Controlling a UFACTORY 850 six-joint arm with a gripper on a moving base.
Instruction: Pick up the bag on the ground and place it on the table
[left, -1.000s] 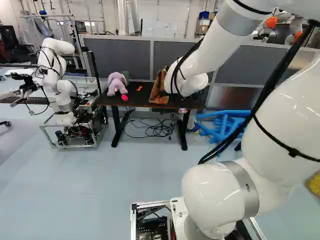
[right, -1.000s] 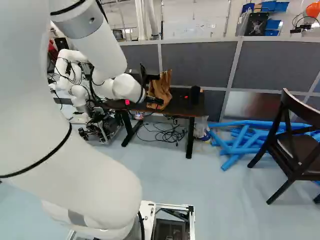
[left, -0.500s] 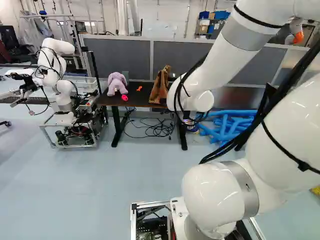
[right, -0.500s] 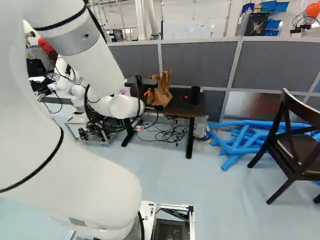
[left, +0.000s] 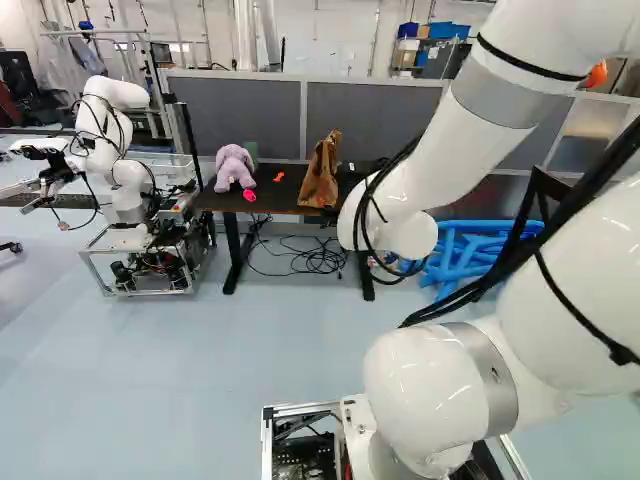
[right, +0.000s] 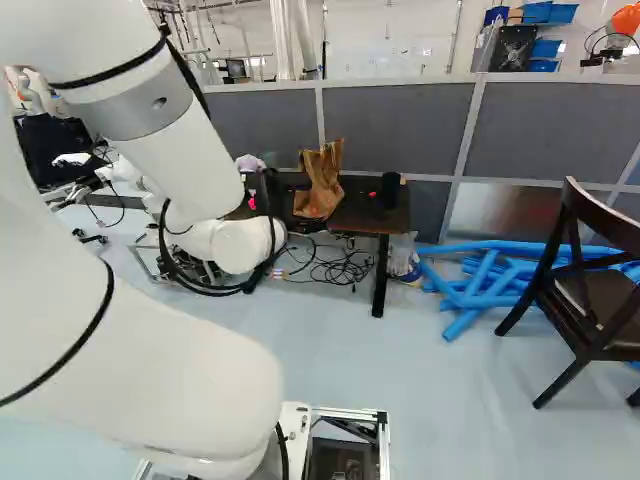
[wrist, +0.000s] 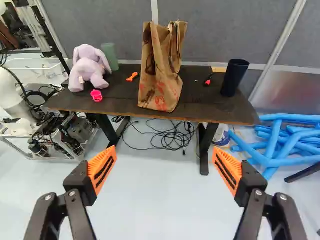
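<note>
The bag (wrist: 161, 80) looks like creased, matt paper, the table (wrist: 210, 106) dull-topped, the toy (wrist: 87, 69) fuzzy cloth, the pipes (wrist: 274, 140) smooth plastic, the chair (right: 603, 213) satiny wood, and the arm (left: 455, 145) glossy with a dull metal band (left: 492, 97).

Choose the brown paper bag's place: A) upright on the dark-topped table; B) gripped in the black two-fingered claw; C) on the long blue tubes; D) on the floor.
A: the bag stands on the table, and the claw is open, clear of it.
</note>
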